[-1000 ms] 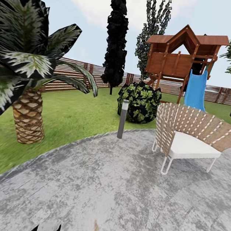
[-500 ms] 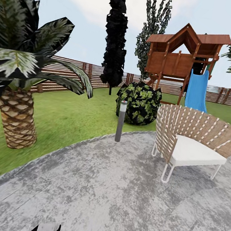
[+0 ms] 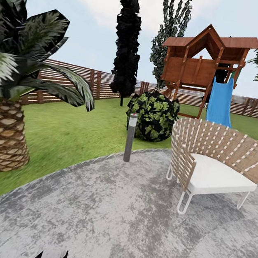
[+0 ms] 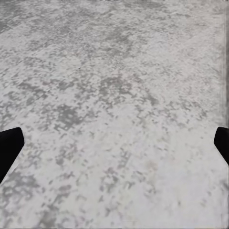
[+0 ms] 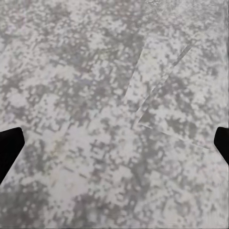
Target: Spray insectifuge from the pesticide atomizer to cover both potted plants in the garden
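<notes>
Both grippers spread wide, empty, over grey patio (image 3: pixel 131 221): left gripper (image 4: pixel 114 143), right gripper (image 5: pixel 114 143). Ahead of them, leftmost to rightmost: palm (image 3: pixel 2 138) on lawn (image 3: pixel 74 133), bollard light (image 3: pixel 130 137), woven chair (image 3: pixel 211 163), fence (image 3: pixel 90 82) behind. Atomizer, potted plants: location cannot be told.

We see the patio (image 3: pixel 131 221) as mottled grey stone, matt and rough-grained, and both wrist views show the same speckled finish. The chair (image 3: pixel 210 167) has a woven tan backrest crossed by pale straps, a smooth white seat cushion and thin white metal-looking legs. The fence (image 3: pixel 70 80) and playhouse (image 3: pixel 197 69) look like brown slatted wood, the slide (image 3: pixel 219 101) smooth blue plastic. The palm trunk (image 3: pixel 3 138) is scaly and rough. The bollard light (image 3: pixel 130 139) is dull grey.
</notes>
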Tool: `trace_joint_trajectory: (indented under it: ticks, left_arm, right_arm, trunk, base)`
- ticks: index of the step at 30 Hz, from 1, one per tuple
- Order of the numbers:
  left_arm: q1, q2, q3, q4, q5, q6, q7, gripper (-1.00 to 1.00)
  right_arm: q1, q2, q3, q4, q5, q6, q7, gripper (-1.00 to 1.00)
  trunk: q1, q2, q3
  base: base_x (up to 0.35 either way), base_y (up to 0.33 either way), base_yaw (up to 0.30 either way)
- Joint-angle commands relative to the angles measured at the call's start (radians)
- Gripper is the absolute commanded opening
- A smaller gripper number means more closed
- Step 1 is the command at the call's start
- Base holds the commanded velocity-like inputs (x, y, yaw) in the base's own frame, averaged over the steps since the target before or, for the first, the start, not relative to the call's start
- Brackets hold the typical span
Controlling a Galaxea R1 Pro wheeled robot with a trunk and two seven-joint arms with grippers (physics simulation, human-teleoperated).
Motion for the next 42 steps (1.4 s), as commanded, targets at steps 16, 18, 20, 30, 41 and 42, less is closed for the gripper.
trace_joint_trajectory:
  ticks: [16,18,20,30,41,42]
  left_arm:
    - [0.000,0.000,0.001,0.001,0.006,-0.003,-0.001,1.00]
    - [0.000,0.000,0.001,0.001,0.006,-0.003,-0.001,1.00]
    - [0.000,0.000,0.001,0.001,0.006,-0.003,-0.001,1.00]
    - [0.000,0.000,0.001,0.001,0.006,-0.003,-0.001,1.00]
    - [0.000,0.000,0.001,0.001,0.006,-0.003,-0.001,1.00]
    - [0.000,0.000,0.001,0.001,0.006,-0.003,-0.001,1.00]
  right_arm:
    - [0.000,0.000,-0.001,0.000,-0.001,-0.003,0.000,1.00]
    - [0.000,0.000,-0.001,0.000,-0.001,-0.003,0.000,1.00]
    - [0.000,0.000,-0.001,0.000,-0.001,-0.003,0.000,1.00]
    - [0.000,0.001,-0.001,0.000,-0.001,-0.003,0.000,1.00]
    - [0.000,0.001,-0.001,0.000,-0.001,-0.003,0.000,1.00]
    - [0.000,0.001,-0.001,0.000,-0.001,-0.003,0.000,1.00]
  trunk:
    - [0.000,0.000,-0.001]
    - [0.000,0.000,-0.001]
    - [0.000,0.000,-0.001]
    - [0.000,0.000,-0.001]
    - [0.000,0.000,-0.001]
    - [0.000,0.000,-0.001]
  base:
    - [0.230,-0.253,0.000]
    - [0.019,-0.317,0.000]
    - [0.007,-0.320,0.000]
    - [0.014,-0.323,0.119]
    - [0.151,-0.330,0.190]
    - [0.172,-0.328,0.191]
